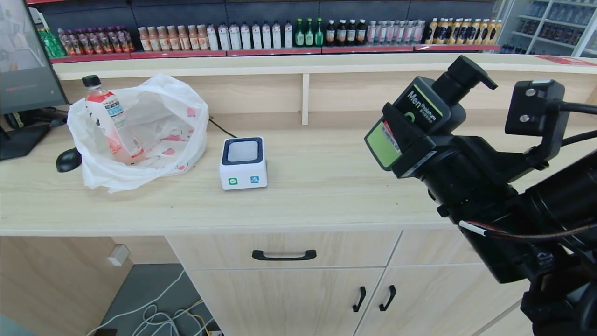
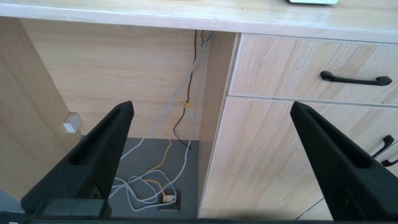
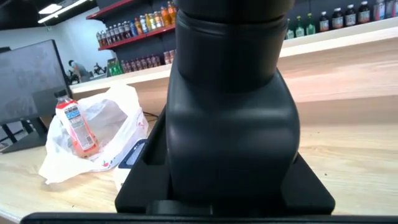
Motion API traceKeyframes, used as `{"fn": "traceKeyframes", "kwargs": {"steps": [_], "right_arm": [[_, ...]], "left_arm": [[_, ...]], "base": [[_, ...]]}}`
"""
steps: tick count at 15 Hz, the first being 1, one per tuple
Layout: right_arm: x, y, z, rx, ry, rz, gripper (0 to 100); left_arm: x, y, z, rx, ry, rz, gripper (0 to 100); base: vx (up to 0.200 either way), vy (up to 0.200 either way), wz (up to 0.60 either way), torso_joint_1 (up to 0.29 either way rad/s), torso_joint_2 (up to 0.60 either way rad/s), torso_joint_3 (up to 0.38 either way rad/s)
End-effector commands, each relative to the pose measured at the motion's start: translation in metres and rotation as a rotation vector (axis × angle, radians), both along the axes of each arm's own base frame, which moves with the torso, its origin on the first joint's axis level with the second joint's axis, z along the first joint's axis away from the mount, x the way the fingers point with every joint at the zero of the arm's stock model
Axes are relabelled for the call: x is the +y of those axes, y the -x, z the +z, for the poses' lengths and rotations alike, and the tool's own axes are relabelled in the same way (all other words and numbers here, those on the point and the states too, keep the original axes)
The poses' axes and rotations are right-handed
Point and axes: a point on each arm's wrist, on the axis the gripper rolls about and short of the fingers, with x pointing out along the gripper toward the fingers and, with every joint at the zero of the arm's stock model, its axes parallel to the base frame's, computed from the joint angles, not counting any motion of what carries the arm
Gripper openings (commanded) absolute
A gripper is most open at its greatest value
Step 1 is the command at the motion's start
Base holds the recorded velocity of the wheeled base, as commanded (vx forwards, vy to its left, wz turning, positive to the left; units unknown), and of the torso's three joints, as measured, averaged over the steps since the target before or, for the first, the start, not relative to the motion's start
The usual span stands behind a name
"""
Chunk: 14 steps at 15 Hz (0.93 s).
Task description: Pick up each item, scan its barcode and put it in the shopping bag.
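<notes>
My right gripper (image 1: 422,149) is shut on a black pump bottle (image 1: 419,119) with a green label, held tilted above the right side of the counter. In the right wrist view the pump bottle (image 3: 230,106) stands close before the camera. The white scanner box (image 1: 243,163) sits on the counter's middle. Left of it lies the white shopping bag (image 1: 154,135) with a pink drink bottle (image 1: 112,122) leaning inside; both show again as bag (image 3: 118,134) and bottle (image 3: 76,127). My left gripper (image 2: 211,162) is held open in front of the counter, at about the height of its top, facing the cabinet front.
A dark monitor (image 1: 23,60) and a black mouse (image 1: 68,159) occupy the counter's far left. A raised wooden ledge (image 1: 303,65) backs the counter, with shelves of bottles (image 1: 280,35) behind. Drawers with black handles (image 1: 283,255) are below; cables (image 2: 168,168) run under the counter.
</notes>
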Motion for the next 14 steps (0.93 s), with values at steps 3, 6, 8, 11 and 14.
{"fn": "traceKeyframes", "kwargs": {"steps": [3,6,8,11,14], "right_arm": [[-0.001,-0.006,-0.004,0.012,0.003,-0.014,0],[0.003,-0.011,-0.007,0.018,0.006,-0.013,0],[0.005,-0.013,-0.009,0.024,0.012,-0.013,0],[0.006,-0.014,-0.009,0.023,0.010,-0.013,0],[0.009,-0.017,-0.012,0.029,0.016,-0.013,0]], "left_arm": [[0.000,0.000,0.000,0.000,0.002,0.000,100],[0.000,0.000,0.000,0.000,0.002,0.000,100],[0.000,0.000,0.000,0.000,0.003,0.000,100],[0.000,0.000,0.000,0.000,0.003,0.000,100],[0.000,0.000,0.000,0.000,0.003,0.000,100]], "base": [[0.000,0.200,0.00,0.009,0.01,0.001],[0.000,0.200,0.00,-0.001,0.00,0.001],[0.000,0.200,0.00,0.007,0.00,0.002],[0.000,0.200,0.00,0.001,0.00,0.004],[0.000,0.200,0.00,-0.001,0.00,0.002]]}}
